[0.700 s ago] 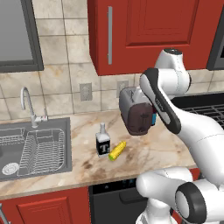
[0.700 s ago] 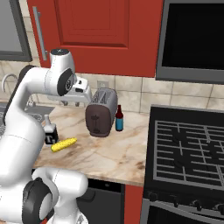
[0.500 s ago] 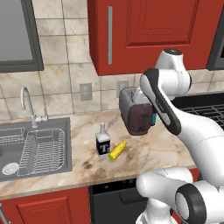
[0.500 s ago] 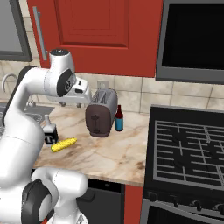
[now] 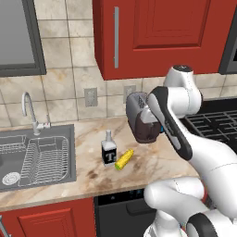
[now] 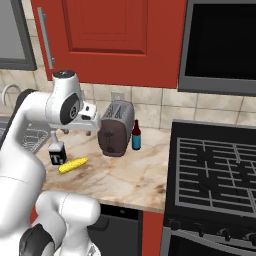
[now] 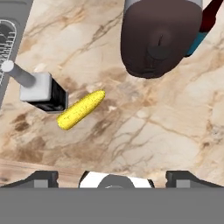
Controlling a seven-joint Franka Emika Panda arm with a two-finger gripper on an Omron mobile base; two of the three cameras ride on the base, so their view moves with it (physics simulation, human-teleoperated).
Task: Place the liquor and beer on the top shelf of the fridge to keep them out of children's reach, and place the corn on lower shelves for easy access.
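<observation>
The liquor bottle (image 5: 109,152) (image 6: 56,154) (image 7: 41,89) stands on the marble counter with its black T label facing out. Right beside it lies the yellow corn (image 5: 124,159) (image 6: 73,165) (image 7: 81,109). The dark red-brown beer (image 6: 136,136) stands just right of the toaster; in the hand view the beer (image 7: 209,19) peeks out past the toaster's edge. My gripper (image 7: 114,178) hangs above the counter, looking down on corn and liquor, open and holding nothing. The fridge is out of view.
A dark brown toaster (image 5: 143,119) (image 6: 113,131) (image 7: 159,37) stands by the back wall. A sink with a dish rack (image 5: 39,159) and faucet (image 5: 29,110) lies left. A black stove (image 6: 215,172) is right of the counter. Red cabinets (image 5: 157,32) hang overhead.
</observation>
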